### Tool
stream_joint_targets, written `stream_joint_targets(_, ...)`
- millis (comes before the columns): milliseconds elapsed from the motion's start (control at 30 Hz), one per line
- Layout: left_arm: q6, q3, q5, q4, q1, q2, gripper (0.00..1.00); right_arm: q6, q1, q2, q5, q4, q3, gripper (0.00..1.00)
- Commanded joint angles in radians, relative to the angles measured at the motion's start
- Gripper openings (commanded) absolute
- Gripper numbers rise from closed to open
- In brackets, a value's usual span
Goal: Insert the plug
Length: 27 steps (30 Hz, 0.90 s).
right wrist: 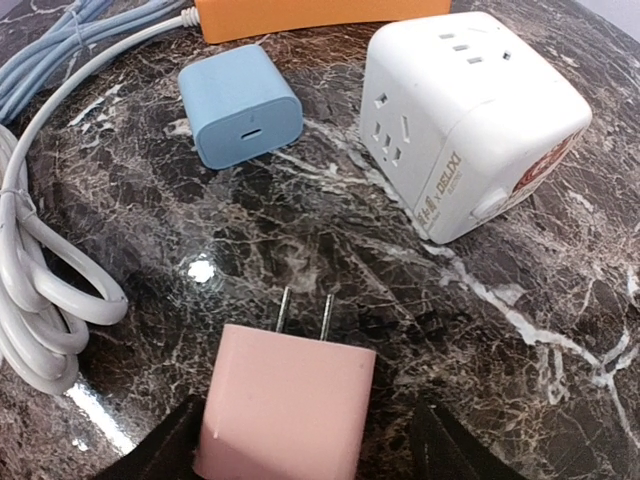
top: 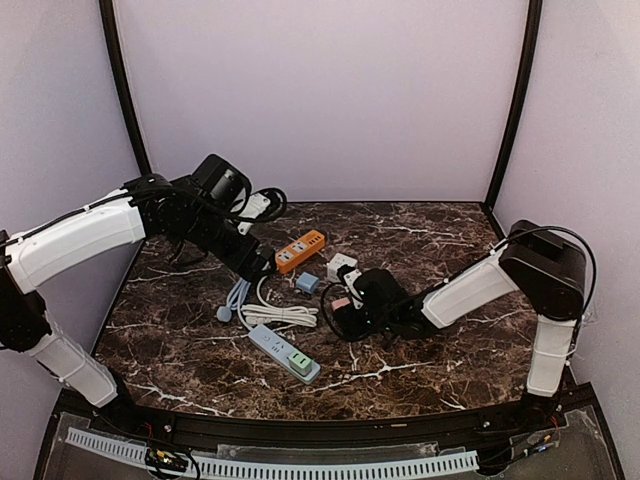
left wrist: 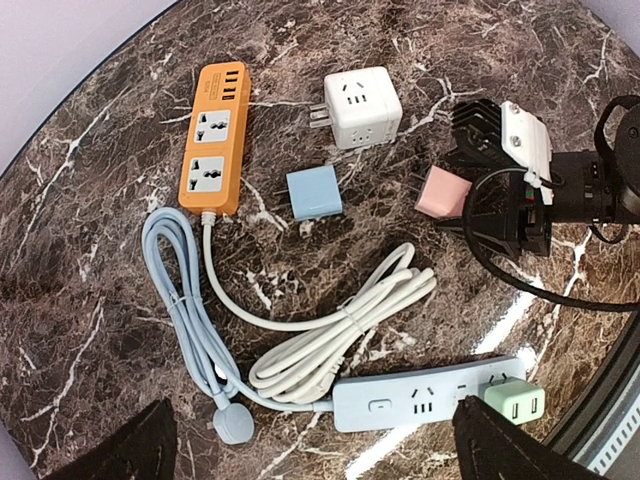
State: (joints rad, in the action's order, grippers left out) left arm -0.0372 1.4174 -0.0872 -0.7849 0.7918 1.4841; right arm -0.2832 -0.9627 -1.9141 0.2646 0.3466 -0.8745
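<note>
The pink plug (right wrist: 285, 405) lies flat on the marble table, its two prongs pointing toward the white cube socket (right wrist: 470, 110). My right gripper (right wrist: 310, 440) stands low around it. The left finger is against the plug's side, while a gap shows between the plug and the right finger. From above, the pink plug (left wrist: 443, 192) shows at the tip of the right gripper (left wrist: 470, 200). My left gripper (left wrist: 320, 445) hangs open and empty high over the blue power strip (left wrist: 420, 400), which has a green plug (left wrist: 510, 400) in it.
An orange power strip (left wrist: 213, 135) lies at the back left, with a small blue adapter (left wrist: 314, 192) between it and the pink plug. A coiled white cord (left wrist: 340, 320) lies behind the blue strip, and a light blue cable (left wrist: 175, 290) behind it to the left.
</note>
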Motion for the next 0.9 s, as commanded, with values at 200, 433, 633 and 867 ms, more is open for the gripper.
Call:
stream_joint_targets(200,-0.025,-0.016,0.008,-0.023,-0.005,-0.047,0.96,0.010,-0.008,-0.026,0.031,0.010,-0.001,0.49)
stream_joint_targets(433,-0.031,-0.011,0.018,-0.022,-0.005,-0.043,0.96,0.050,-0.008,-0.002,0.021,0.008,-0.009,0.34)
stream_joint_targets(633,-0.049,0.012,0.036,-0.034,-0.005,-0.031,0.96,0.092,-0.009,0.076,0.007,-0.016,-0.004,0.24)
stream_joint_targets(867,-0.132,0.003,0.042,-0.023,-0.005,-0.030,0.96,0.138,-0.008,0.174,-0.027,-0.069,-0.005,0.20)
